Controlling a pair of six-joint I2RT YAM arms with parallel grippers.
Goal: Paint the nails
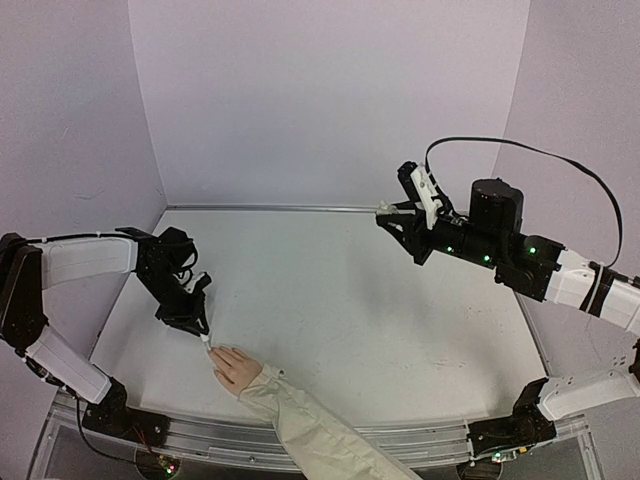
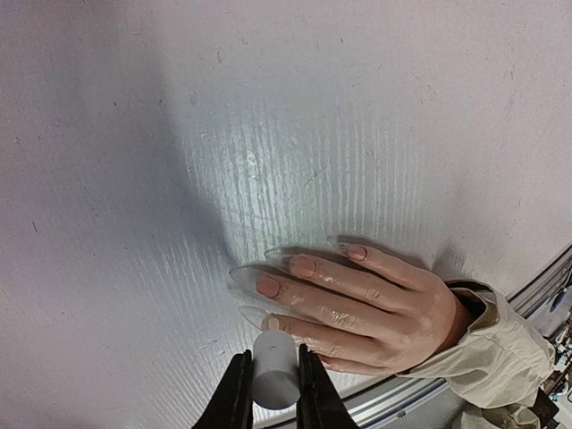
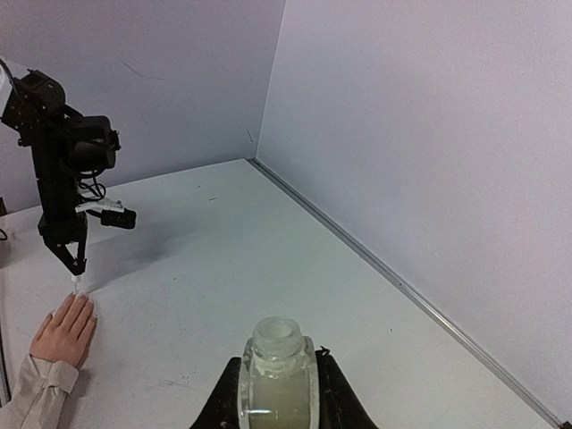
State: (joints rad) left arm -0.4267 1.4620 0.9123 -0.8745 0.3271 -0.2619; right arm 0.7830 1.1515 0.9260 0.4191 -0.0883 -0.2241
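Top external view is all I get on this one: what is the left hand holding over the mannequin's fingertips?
Observer: The left wrist view shows the left hand shut on a short white cylinder, right over the fingertips of the mannequin hand.
Operator: Any colour on the nails?
Observer: The nails look pink near the base, with long clear pointed tips. I cannot tell whether that is fresh paint.
Operator: And the right hand?
Observer: The right wrist view shows the right hand gripping a small bottle, its neck open, holding pale liquid.
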